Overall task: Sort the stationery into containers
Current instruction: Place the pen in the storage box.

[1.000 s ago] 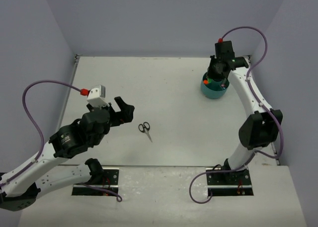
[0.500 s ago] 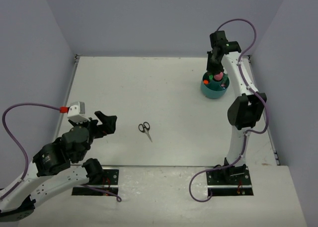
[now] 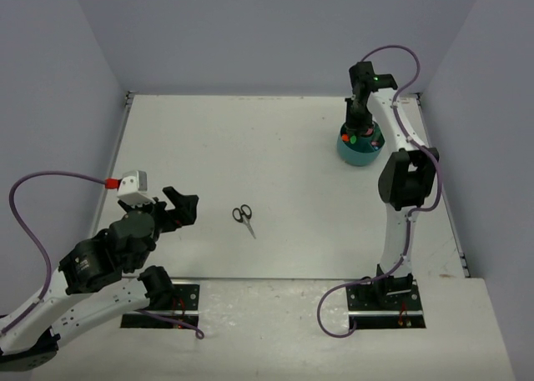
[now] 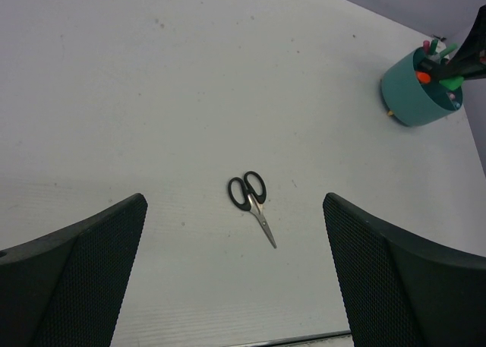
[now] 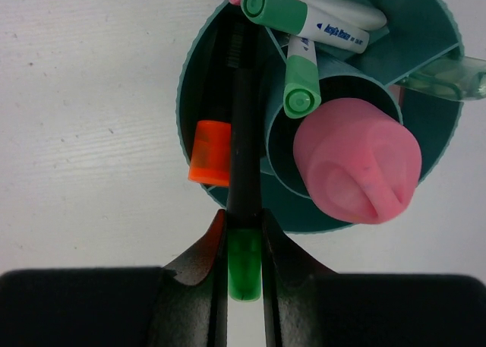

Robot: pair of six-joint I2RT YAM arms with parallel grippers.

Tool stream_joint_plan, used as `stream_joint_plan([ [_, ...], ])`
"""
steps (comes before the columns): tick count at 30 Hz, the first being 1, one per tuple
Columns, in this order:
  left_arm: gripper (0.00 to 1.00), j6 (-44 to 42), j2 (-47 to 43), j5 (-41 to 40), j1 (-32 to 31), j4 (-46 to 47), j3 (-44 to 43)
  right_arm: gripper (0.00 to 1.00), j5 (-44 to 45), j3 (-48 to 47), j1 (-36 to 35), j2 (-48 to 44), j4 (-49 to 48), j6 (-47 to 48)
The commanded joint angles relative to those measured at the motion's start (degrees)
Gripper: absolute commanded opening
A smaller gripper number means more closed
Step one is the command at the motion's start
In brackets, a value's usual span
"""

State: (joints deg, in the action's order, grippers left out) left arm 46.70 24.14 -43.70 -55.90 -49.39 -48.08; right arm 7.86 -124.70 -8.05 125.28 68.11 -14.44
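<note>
The black-handled scissors [image 3: 243, 217] [image 4: 250, 199] lie flat on the table, ahead of my left gripper [image 3: 183, 202], which is open; its fingers [image 4: 91, 248] frame them from a distance. The teal organizer [image 3: 359, 149] [image 4: 414, 104] [image 5: 186, 81] stands at the far right. My right gripper [image 3: 355, 124] [image 5: 244, 225] hangs right over it, shut on a black highlighter with a green end [image 5: 244, 267] whose body reaches down into an outer ring compartment. An orange highlighter [image 5: 210, 153], green-capped white pens [image 5: 302, 81] and a pink-capped bottle [image 5: 357, 168] stand inside.
Grey walls close the table at the back and both sides. The right arm [image 3: 406, 181] stands tall between its base and the organizer. Both arm bases sit at the near edge.
My left arm has drawn back toward the near left, away from the scissors. My right arm has moved down, with the wrist shifting slightly over the organizer, still gripping the highlighter.
</note>
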Motion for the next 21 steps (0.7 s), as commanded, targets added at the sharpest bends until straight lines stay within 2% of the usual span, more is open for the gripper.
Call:
stream_joint_plan([
  [1, 1.0, -1.1, -0.1, -1.4, 0.0, 1.2, 0.1, 0.14, -1.1, -1.9, 0.3, 0.9, 1.1, 1.4],
  [3, 1.0, -1.0, -0.3, -1.5, 0.0, 1.2, 0.2, 0.23, -0.9, -2.1, 0.3, 1.1, 1.1, 1.4],
  [4, 1.0, -1.1, -0.3, -1.4, 0.0, 1.3, 0.2, 0.35, -1.1, -2.1, 0.3, 1.0, 1.1, 1.2],
  [7, 1.0, -1.2, -0.1, -1.4, 0.0, 1.3, 0.2, 0.51, -1.1, -2.2, 0.3, 0.4, 1.0, 1.2],
  [9, 1.0, -1.2, -0.1, -1.1, 0.0, 1.3, 0.2, 0.57, -1.3, -2.3, 0.3, -0.3, 0.9, 1.2],
  [15, 1.0, -1.3, -0.1, -1.0, 0.0, 1.5, 0.3, 0.6, -2.4, -1.4, 0.1, -4.3, -0.1, 0.4],
  [21, 1.0, -1.2, 0.1, -1.1, 0.0, 1.7, 0.5, 0.61, -2.1, 5.8, -3.4, -15.6, -3.2, -0.2],
])
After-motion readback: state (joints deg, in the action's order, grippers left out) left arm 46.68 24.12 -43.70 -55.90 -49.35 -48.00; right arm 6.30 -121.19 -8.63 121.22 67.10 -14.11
